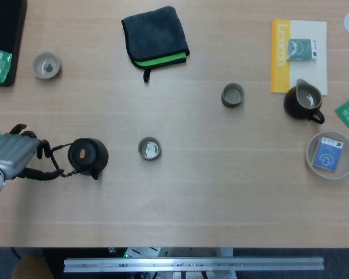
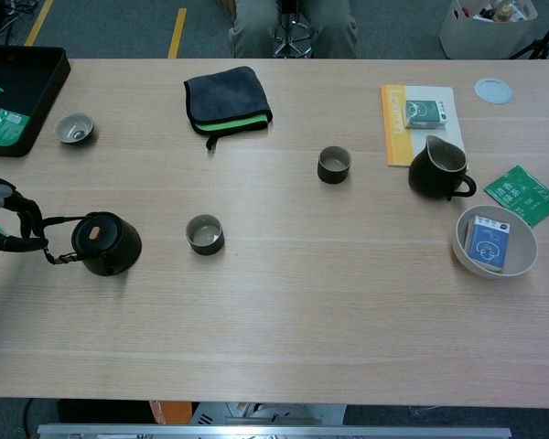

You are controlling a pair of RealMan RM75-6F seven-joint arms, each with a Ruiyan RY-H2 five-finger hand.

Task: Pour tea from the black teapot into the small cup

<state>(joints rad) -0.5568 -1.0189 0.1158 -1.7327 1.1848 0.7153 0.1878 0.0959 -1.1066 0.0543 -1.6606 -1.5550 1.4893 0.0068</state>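
One robot hand (image 1: 14, 156) grips the round black teapot's (image 1: 88, 157) wire handle.

Black teapot (image 1: 88, 157), grey-and-green cloth (image 1: 155, 36)

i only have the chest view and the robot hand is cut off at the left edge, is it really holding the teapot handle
Observer: Yes. The head view shows the whole left robot hand, with its fingers curled round the wire handle of the black teapot.
Operator: cant see the spout from here, which way does it point
Observer: In the head view the spout sticks out toward the near edge of the table, not toward the small cup on the pot's other side.
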